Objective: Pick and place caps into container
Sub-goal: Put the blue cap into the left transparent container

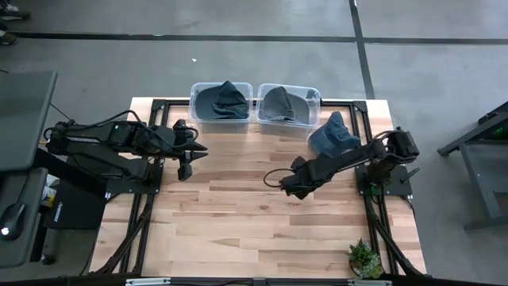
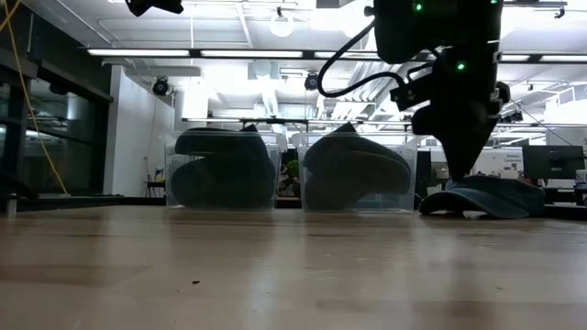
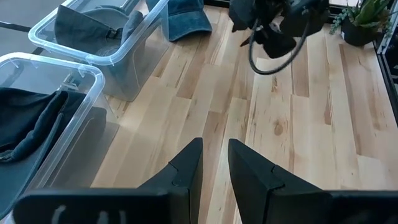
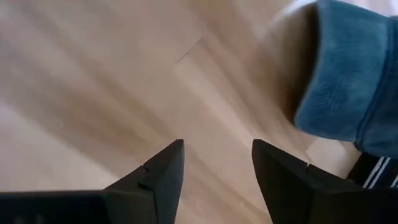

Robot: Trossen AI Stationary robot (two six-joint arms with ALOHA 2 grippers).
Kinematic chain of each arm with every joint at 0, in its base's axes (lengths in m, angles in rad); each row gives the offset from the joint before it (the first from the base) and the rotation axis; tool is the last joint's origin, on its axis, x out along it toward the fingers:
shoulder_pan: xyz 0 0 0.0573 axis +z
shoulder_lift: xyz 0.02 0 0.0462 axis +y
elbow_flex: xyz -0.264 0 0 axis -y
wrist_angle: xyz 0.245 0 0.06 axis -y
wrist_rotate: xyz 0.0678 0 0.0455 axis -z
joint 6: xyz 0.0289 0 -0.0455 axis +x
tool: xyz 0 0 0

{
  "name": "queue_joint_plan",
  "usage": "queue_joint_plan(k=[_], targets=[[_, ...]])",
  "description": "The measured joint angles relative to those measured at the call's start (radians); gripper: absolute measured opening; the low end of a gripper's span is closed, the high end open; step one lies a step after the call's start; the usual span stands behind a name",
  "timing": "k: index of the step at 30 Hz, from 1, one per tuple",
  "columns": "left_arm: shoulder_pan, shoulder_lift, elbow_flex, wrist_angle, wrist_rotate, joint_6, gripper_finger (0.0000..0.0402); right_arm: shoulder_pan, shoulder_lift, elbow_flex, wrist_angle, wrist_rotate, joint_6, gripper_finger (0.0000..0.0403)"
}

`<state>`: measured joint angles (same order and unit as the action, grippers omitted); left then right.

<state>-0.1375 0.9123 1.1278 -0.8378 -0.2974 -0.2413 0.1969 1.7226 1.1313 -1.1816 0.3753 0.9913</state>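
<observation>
I have the right claw [image 1: 295,188] hanging low over bare desk [image 1: 238,230], jaws apart and empty. The one loose cap [image 1: 333,133], the blue one, lies at the far right of the desk, just right of the right bin [image 1: 289,104] and touching or nearly touching its wall; I cannot tell which. It sits behind the right arm, so the claw points away from it. The left bin [image 1: 221,102] holds dark caps and the right bin grey ones.

The left claw [image 1: 187,159] waits over the left side of the desk, near the left bin, jaws nearly together with only a slim gap, holding nothing.

My worries from here: the cap is soft, so a pinch on the crown alone could let it sag and catch on the bin rim on the way over. If I come down on the brim edge, the fabric may slip out of the jaws. The cap lies close to the bin wall, so a careless reach could knock the light plastic bin or push the cap off the desk's far right edge.
</observation>
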Motion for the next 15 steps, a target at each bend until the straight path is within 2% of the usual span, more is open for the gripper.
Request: queue_joint_plan(k=[4,11,15], targets=[[0.000,0.000,0.000,-0.001,0.000,0.000,0.0074,-0.016,0.000,0.000,0.001,0.039,0.083,0.0207],[0.000,0.000,0.000,-0.003,0.001,0.000,0.0074,-0.055,0.001,0.000,0.002,0.075,0.109,0.0280],[0.000,0.000,0.000,-0.003,0.001,0.000,0.0074,-0.095,0.001,0.000,-0.002,0.124,0.106,0.0295]])
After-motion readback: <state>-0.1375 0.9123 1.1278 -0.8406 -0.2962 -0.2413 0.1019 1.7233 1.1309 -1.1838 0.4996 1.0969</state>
